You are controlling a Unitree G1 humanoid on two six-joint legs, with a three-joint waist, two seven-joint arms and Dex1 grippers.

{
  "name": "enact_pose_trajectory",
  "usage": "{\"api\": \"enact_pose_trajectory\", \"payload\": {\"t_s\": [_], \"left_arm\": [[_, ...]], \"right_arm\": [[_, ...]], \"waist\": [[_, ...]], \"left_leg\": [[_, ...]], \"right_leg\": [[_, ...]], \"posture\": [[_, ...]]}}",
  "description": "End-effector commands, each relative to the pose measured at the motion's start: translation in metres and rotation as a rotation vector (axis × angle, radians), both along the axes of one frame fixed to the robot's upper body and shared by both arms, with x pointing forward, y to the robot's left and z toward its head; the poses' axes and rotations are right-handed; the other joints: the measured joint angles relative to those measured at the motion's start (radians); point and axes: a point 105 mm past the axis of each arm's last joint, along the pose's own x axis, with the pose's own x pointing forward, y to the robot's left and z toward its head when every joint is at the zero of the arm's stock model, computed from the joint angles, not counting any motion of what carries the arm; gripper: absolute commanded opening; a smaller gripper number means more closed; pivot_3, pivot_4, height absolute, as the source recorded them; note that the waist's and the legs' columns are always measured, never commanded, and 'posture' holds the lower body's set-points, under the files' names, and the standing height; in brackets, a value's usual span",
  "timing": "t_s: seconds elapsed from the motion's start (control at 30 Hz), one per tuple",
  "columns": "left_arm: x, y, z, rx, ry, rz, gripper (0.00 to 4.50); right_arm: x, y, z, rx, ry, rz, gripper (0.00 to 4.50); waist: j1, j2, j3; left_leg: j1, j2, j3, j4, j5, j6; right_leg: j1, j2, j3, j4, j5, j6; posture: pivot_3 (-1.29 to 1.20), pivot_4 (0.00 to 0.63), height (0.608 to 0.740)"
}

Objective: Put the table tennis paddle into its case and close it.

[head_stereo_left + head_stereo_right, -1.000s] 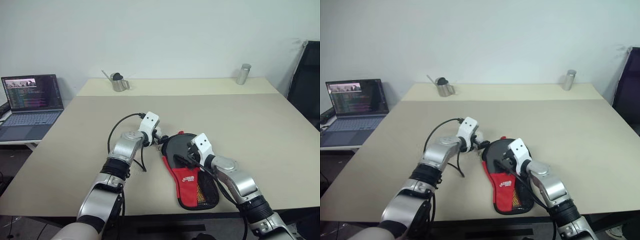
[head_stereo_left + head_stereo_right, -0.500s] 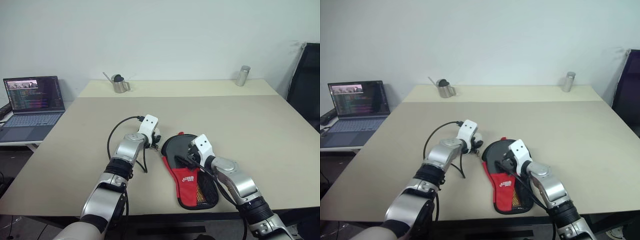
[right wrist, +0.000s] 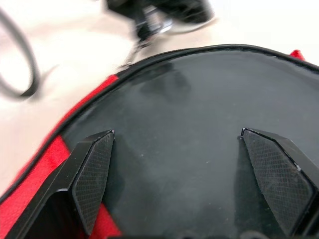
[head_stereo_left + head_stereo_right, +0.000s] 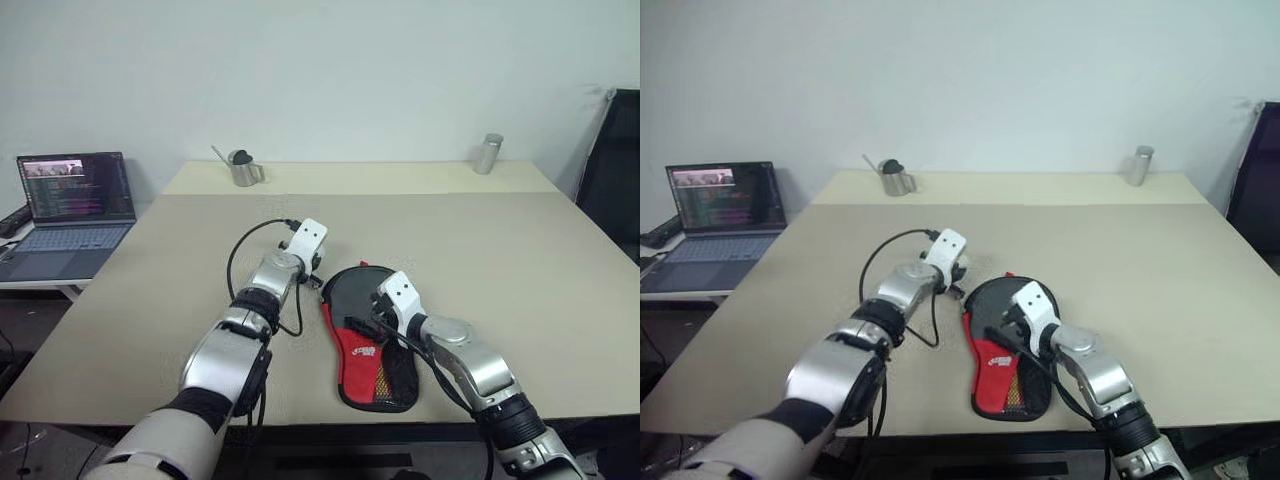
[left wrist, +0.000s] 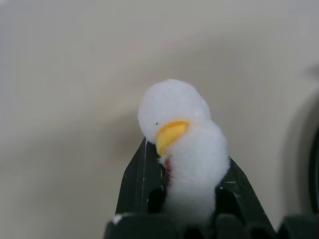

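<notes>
On the tabletop [image 4: 520, 260] the case [image 4: 372, 340] lay flat, the paddle apparently inside. The left end effector [image 5: 192, 199] was clenched on the pom-pom charm [image 5: 182, 144]; the right end effector [image 3: 192, 179], spread wide, hovered over the case. Zipping was underway; next, a steady pull along the edge.

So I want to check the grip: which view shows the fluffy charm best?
The left wrist view: the white charm sits close up, pinched between the left gripper fingers. In the head views it is a small pale speck by that gripper, beside the case.
</notes>
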Motion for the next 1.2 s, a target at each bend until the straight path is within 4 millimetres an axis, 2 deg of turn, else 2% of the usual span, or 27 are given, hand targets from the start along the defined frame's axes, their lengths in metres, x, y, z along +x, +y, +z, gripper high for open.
{"api": "enact_pose_trajectory", "payload": {"t_s": [0.03,0.2,0.4,0.67,0.83,1.03,1.13,1.2], "left_arm": [[0.004,-0.019,0.021,0.04,-0.076,-0.068,0.45],[-0.001,-0.036,0.013,0.083,-0.058,-0.141,0.45],[0.004,-0.035,0.019,0.222,-0.146,-0.116,0.45],[0.01,-0.032,0.034,0.322,-0.279,-0.021,0.45],[0.011,-0.043,0.048,0.34,-0.385,-0.005,0.45],[0.012,-0.048,0.078,0.292,-0.557,0.095,0.45],[0.009,-0.06,0.091,0.3,-0.64,0.12,0.45],[0.005,-0.074,0.09,0.32,-0.656,0.077,0.45]], "right_arm": [[-0.007,0.004,-0.004,-0.008,0.023,0.028,4.5],[-0.009,0.004,-0.003,-0.006,0.03,0.029,4.5],[-0.015,0.005,-0.004,-0.011,0.038,0.042,4.5],[-0.022,0.005,-0.004,-0.016,0.052,0.061,4.5],[-0.028,0.007,-0.005,-0.021,0.067,0.083,4.5],[-0.033,0.01,-0.004,-0.025,0.068,0.111,4.5],[-0.036,0.014,-0.002,-0.023,0.064,0.133,4.5],[-0.037,0.015,-0.001,-0.023,0.063,0.141,4.5]], "waist": [[-0.002,0.0,0.0],[-0.004,0.0,0.0],[-0.003,0.0,0.0],[-0.002,0.0,0.0],[-0.001,0.0,0.0],[-0.001,-0.001,0.001],[0.0,-0.001,0.001],[0.002,-0.001,0.001]], "left_leg": [[0.0,0.0,0.0,0.0,0.0,0.0],[-0.001,0.0,0.001,-0.001,0.0,0.0],[-0.002,0.0,0.001,-0.002,0.0,0.0],[-0.002,0.0,0.001,-0.001,0.0,0.0],[-0.002,0.0,0.001,-0.002,0.0,0.0],[-0.002,0.0,0.001,-0.002,0.0,0.0],[-0.002,0.0,0.001,-0.002,0.0,0.0],[-0.002,0.0,0.001,-0.002,0.0,0.0]], "right_leg": [[0.0,0.0,0.0,0.0,0.0,0.0],[-0.002,0.0,0.001,-0.003,0.0,0.0],[-0.002,0.0,0.001,-0.004,0.0,0.0],[-0.002,0.0,0.001,-0.004,0.0,0.0],[-0.002,0.0,0.001,-0.004,0.0,0.001],[-0.002,0.0,0.001,-0.004,0.0,0.001],[-0.002,0.0,0.001,-0.004,0.0,0.001],[-0.002,0.0,0.0,-0.004,-0.001,0.001]], "posture": [[0.0,0.15,0.74],[0.0,0.15,0.74],[0.0,0.15,0.74],[0.0,0.15,0.74],[0.0,0.15,0.74],[0.0,0.15,0.74],[0.0,0.15,0.74],[0.0,0.15,0.74]]}}
